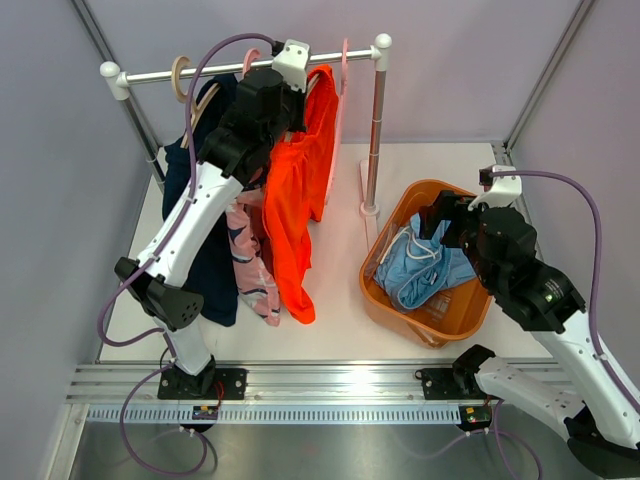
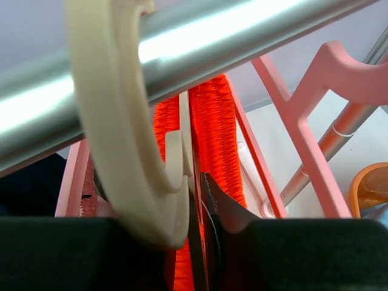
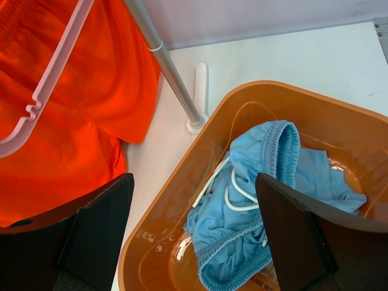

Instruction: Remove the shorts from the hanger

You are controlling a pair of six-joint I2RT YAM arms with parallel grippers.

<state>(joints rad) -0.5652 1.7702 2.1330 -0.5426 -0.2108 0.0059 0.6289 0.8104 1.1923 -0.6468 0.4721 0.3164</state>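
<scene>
Your left fingers (image 2: 79,254) were up at the rail (image 1: 150,75), set narrow. The lower part of the cream hanger (image 2: 109,121) and a fold of the orange shorts (image 1: 290,210) sat in the slim gap between them. Whether they truly pinched either one, I couldn't tell. The orange shorts hung toward the rail's right end, beside a pink hanger (image 2: 303,139). The pink patterned shorts (image 1: 255,275) and the navy shorts (image 1: 215,270) hung to their left, partly behind your left arm. Over on the right, your right fingers (image 3: 97,230) stood wide with nothing between them, above the orange tub (image 1: 460,315) on the counter (image 1: 340,310). The light blue shorts (image 1: 425,270) lay crumpled inside that tub, white drawstring showing.
</scene>
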